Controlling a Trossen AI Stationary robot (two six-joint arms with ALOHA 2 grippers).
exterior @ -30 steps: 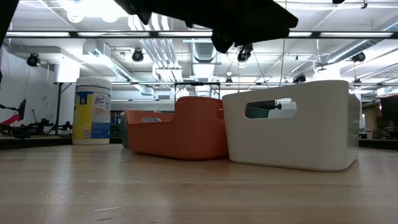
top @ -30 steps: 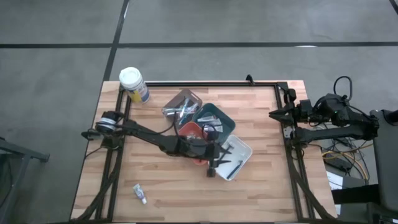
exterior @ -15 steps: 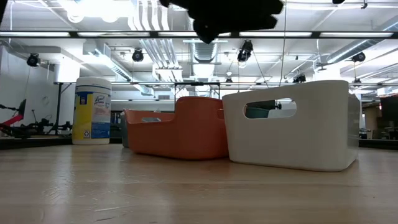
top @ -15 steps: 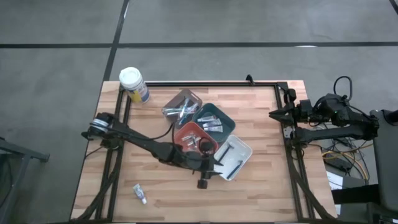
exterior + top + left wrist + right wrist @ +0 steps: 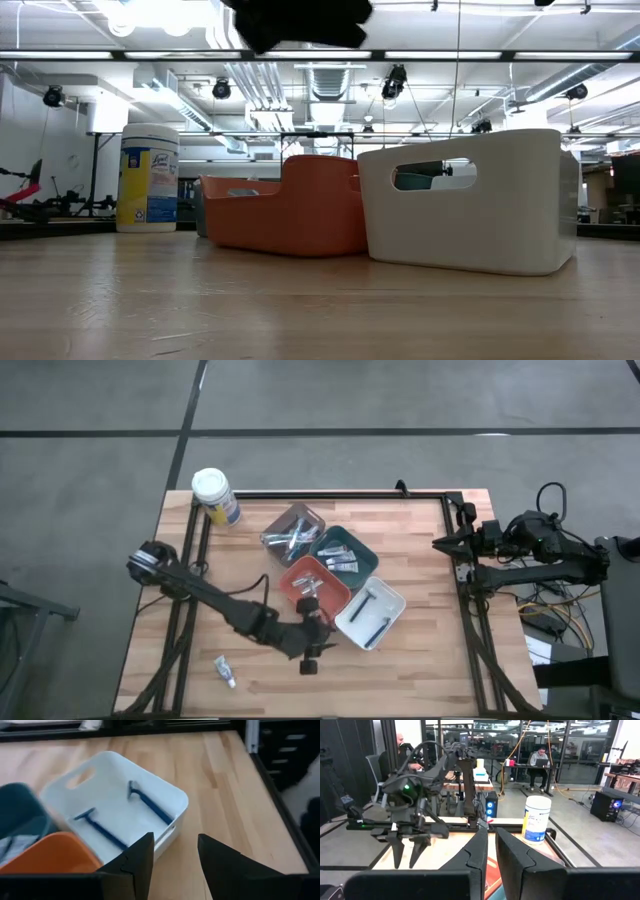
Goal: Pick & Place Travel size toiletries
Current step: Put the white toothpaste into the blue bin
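My left gripper hangs open and empty over bare wood, just near of the orange tray and the white tray. In its wrist view the open gripper faces the white tray, where two slim dark-blue long-handled pieces lie flat. Small silver tubes lie in the teal tray, and mixed sticks in the clear tray. One small white tube lies on the table near the near-left corner. My right gripper waits shut at the table's right edge.
A white-lidded canister stands at the far left corner, also seen as the canister in the low view. The four trays cluster mid-table. Open wood lies along the near edge and on the right half. People sit at desks beyond the table.
My left gripper has drawn back from above the white tray toward the table's near edge and leftward, staying open and empty. The trays and their contents have not moved.
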